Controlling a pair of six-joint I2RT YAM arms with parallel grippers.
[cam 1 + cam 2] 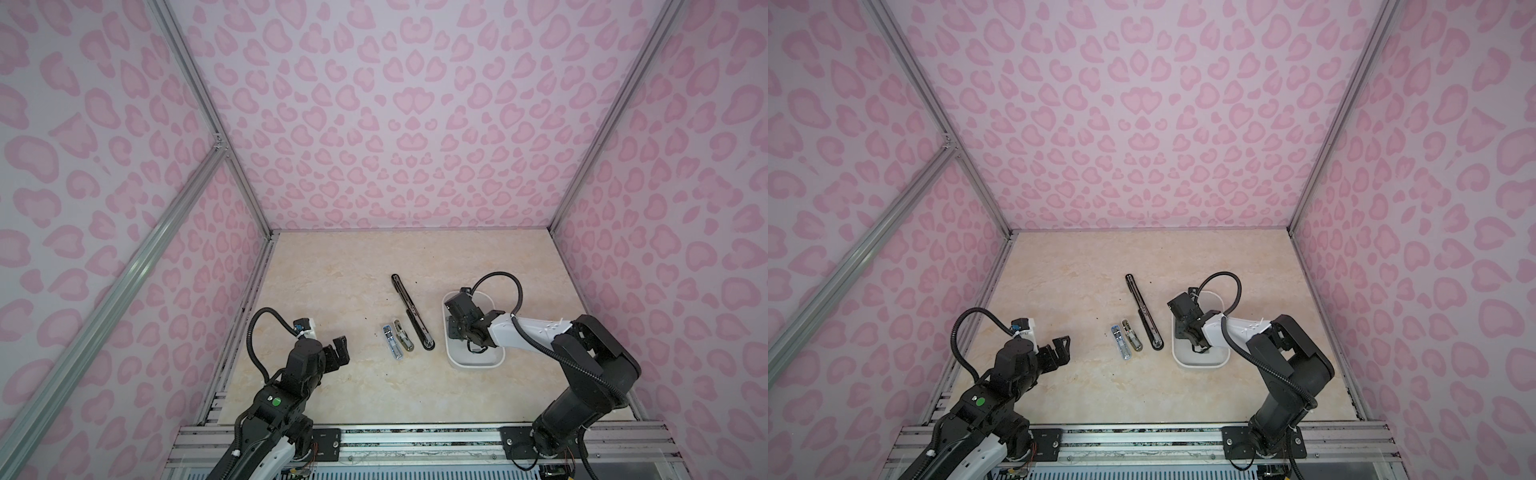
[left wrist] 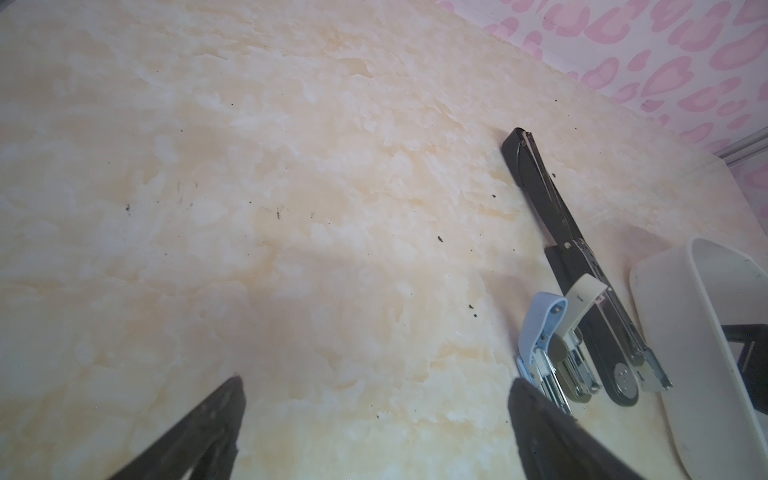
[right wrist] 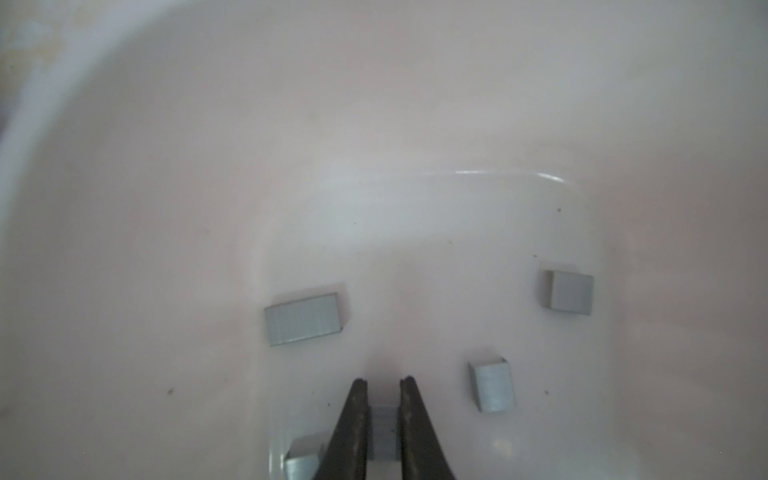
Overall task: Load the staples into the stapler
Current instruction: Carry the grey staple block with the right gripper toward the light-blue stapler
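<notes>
Currently, the right end effector (image 3: 383, 380) is reaching down into the white tray (image 1: 473, 365) and is clamping its two fingers against the sides of one held staple block (image 3: 384, 432). The block's long axis is running in line with the fingers, and its narrow width is sitting between them. The remaining staples (image 3: 303, 319) are lying flat on the tray floor as separate grey blocks, well apart from one another and pointing in different directions. The largest block is lying crosswise to the fingers. One more block is sitting just beside a finger and is partly hidden by it. In both top views the tray is resting on the tabletop (image 1: 332, 270) to the right of three staplers, all of which are open, the blue and beige ones with their tops standing raised. The black stapler (image 1: 409, 311) is the longest, and its long axis is running diagonally from far left to near right. The beige stapler (image 1: 404, 336) and the blue stapler (image 1: 388, 341) are lying side by side, just left of its near end and roughly parallel to it. The left end effector (image 2: 376, 382) is hovering above bare tabletop left of the staplers, with its fingers spread wide and gripping nothing.
</notes>
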